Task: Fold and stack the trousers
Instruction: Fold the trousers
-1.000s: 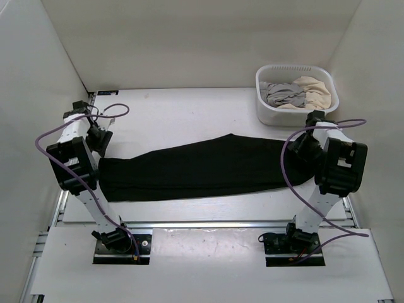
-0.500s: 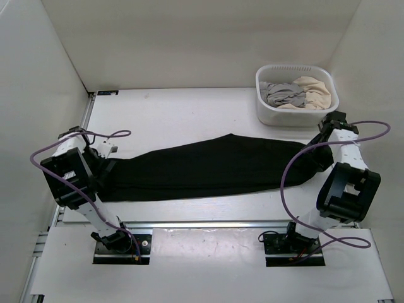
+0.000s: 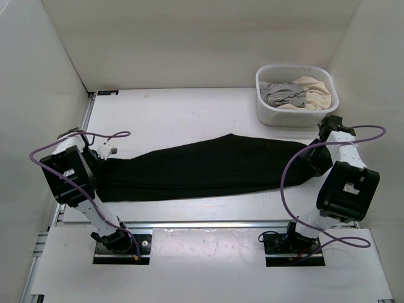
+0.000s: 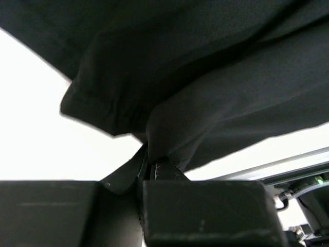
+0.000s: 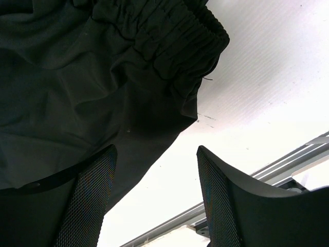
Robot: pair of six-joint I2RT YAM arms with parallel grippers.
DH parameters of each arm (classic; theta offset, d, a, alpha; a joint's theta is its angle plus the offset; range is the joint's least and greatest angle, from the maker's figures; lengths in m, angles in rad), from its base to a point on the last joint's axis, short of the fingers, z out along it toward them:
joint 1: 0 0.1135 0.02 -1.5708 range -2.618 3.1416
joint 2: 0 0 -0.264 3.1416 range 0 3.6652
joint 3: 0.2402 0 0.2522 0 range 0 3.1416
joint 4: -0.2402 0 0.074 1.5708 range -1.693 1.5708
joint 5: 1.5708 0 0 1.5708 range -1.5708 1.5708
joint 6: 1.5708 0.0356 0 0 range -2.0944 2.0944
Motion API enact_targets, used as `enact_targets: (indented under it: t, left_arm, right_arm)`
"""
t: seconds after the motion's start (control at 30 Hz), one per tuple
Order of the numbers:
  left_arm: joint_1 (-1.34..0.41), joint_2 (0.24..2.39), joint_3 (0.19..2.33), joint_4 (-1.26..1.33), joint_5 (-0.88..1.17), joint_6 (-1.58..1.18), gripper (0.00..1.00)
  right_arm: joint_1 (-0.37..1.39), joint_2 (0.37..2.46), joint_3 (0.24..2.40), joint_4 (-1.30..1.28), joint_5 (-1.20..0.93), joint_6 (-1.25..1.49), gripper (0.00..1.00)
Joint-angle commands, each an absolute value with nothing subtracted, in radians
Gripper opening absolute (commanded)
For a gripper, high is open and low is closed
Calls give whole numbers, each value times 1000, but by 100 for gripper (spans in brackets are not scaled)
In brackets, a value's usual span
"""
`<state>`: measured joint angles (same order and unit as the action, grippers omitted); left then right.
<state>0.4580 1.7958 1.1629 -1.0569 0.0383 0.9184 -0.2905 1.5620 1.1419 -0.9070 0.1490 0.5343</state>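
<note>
A white table walled in by white panels is seen, with a white laundry basket of grey and cream garments at its far right corner. Compared with a second ago, the left arm has been lowered from its raised pose, and the left gripper, spread wide half a second ago, has been closed tight on the trousers. The right arm has been raised a little over the same second and is little changed since the half-second mark. The trousers are laid flat in one long black band running leftward from just in front of the basket, folded lengthwise, with the end nearest the basket under the right gripper. Only in the left wrist view is the pinch shown: a fold of cloth beside a stitched hem is clamped between the meeting fingertips of the left gripper. Only in the right wrist view is the gathered elastic waistband seen, with the right gripper held apart above the cloth edge and nothing gripped.
</note>
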Motion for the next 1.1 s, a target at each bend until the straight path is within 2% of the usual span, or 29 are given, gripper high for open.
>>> enact_targets:
  t: [0.0, 0.03, 0.1, 0.13, 0.17, 0.23, 0.33, 0.4, 0.43, 0.53, 0.77, 0.9, 1.07]
  left_arm:
    - [466, 1779, 1279, -1097, 60, 899, 14]
    - [466, 1779, 1301, -1123, 70, 899, 14]
    - [466, 1779, 1330, -1137, 71, 899, 22]
    - [466, 1770, 1339, -1137, 71, 899, 30]
    - [466, 1770, 1339, -1146, 71, 899, 45]
    - [466, 1770, 1316, -1146, 71, 899, 50]
    - [466, 1781, 1290, -1146, 71, 899, 50]
    - [466, 1781, 1276, -1146, 80, 899, 44]
    - [466, 1781, 1267, -1146, 80, 899, 32]
    - [466, 1781, 1267, -1146, 80, 890, 14]
    - [422, 1744, 1425, -1132, 144, 867, 14]
    - [353, 1717, 1619, -1089, 196, 867, 14]
    - [313, 1651, 1651, -1039, 196, 900, 14]
  right_arm:
    - [-288, 1577, 1128, -893, 158, 522, 69]
    - [-288, 1588, 1127, -893, 158, 522, 69]
    - [-288, 1588, 1115, -882, 149, 522, 69]
    - [-288, 1588, 1103, -882, 149, 522, 69]
    - [-288, 1588, 1092, -870, 149, 522, 69]
    - [-288, 1588, 1092, -870, 149, 522, 69]
    - [-288, 1588, 1083, -870, 158, 511, 69]
    - [-288, 1588, 1083, -879, 158, 502, 69]
    - [-288, 1588, 1083, -879, 169, 502, 69]
    - [-288, 1588, 1083, -879, 169, 502, 69]
    - [-288, 1627, 1054, -859, 181, 514, 69]
    - [-298, 1718, 1043, -838, 170, 523, 69]
    - [-317, 1776, 1043, -811, 149, 545, 69]
